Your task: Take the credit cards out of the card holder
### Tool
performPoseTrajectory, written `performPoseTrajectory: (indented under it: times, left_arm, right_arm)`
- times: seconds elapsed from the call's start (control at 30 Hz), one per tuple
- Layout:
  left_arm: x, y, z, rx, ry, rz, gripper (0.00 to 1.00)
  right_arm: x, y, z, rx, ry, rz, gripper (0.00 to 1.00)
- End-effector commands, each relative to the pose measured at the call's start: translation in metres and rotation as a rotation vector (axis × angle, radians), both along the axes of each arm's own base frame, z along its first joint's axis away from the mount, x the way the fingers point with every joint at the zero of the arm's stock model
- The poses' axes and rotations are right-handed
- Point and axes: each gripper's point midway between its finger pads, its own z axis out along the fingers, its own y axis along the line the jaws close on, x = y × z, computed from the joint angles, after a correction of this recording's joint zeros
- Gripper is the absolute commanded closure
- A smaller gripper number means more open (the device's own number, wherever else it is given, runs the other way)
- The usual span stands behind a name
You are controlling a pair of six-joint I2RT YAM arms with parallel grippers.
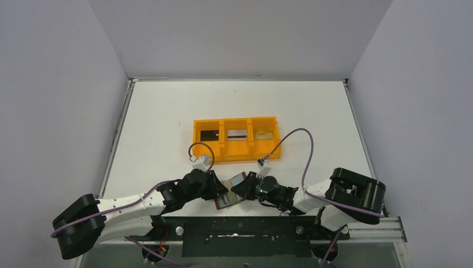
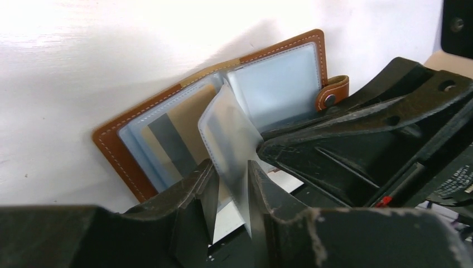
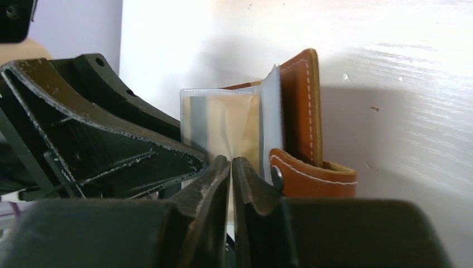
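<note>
Top: open card holder (image 1: 228,192) on table (image 1: 167,123) between both arms; orange tray (image 1: 234,157) behind holds black card (image 1: 209,134), grey card (image 1: 236,134), gold card (image 1: 263,134) | Left wrist: left gripper (image 2: 230,166) jaws apart astride clear sleeve (image 2: 228,125); tan striped card (image 2: 167,134) pocketed | Right wrist: right gripper (image 3: 231,162) pinched together on the card holder's sleeve edge.

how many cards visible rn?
4: black card, silvery card, gold card in left, middle, right compartments of the orange tray; tan card inside the card holder. More may be hidden there.

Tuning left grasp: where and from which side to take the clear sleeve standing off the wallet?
Likely its free edge, from the left arm's side. The sleeve stands up off the open wallet, thin and floppy, so pinch across its flat faces; the left gripper's jaws straddle it there.
</note>
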Motion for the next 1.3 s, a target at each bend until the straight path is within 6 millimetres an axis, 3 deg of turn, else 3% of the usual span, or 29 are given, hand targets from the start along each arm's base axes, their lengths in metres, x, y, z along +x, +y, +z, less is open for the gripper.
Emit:
performPoseTrajectory:
  times: [0.0,0.13,0.27,0.43,0.6,0.83,0.87,0.97,1.1,1.27]
  left_arm:
    - [0.012,-0.012,0.015,-0.049,-0.039,0.010,0.77]
    - [0.013,-0.001,0.003,0.011,-0.024,0.038,0.78]
    - [0.012,0.002,-0.002,0.023,-0.020,0.040,0.77]
    - [0.010,0.001,-0.001,0.014,-0.026,0.021,0.77]
    - [0.011,-0.005,0.008,-0.009,-0.047,-0.005,0.85]
    - [0.018,-0.006,0.019,0.033,-0.061,-0.039,0.88]
    - [0.019,-0.007,0.021,0.039,-0.059,-0.055,0.86]
    - [0.020,-0.016,0.030,0.031,-0.051,-0.097,0.66]
    - [0.019,-0.038,0.037,-0.024,-0.046,-0.156,0.61]
    - [0.011,-0.063,0.032,-0.060,-0.018,-0.226,0.59]
  right_arm:
    - [0.011,-0.004,0.013,0.005,-0.047,-0.044,0.85]
    - [0.021,-0.024,0.010,-0.140,-0.068,-0.113,0.69]
    - [0.025,-0.041,0.016,-0.252,-0.106,-0.129,0.65]
    - [0.020,-0.035,0.023,-0.265,-0.141,-0.058,0.65]
    - [0.014,-0.025,0.019,-0.255,-0.129,-0.013,0.68]
    - [0.020,-0.040,0.001,-0.397,-0.091,-0.072,0.69]
    - [0.019,-0.041,-0.002,-0.414,-0.085,-0.070,0.70]
    - [0.017,-0.043,-0.010,-0.435,-0.065,-0.070,0.73]
    - [0.014,-0.049,-0.022,-0.404,-0.023,-0.114,0.78]
    - [0.013,-0.052,-0.017,-0.310,-0.029,-0.152,0.80]
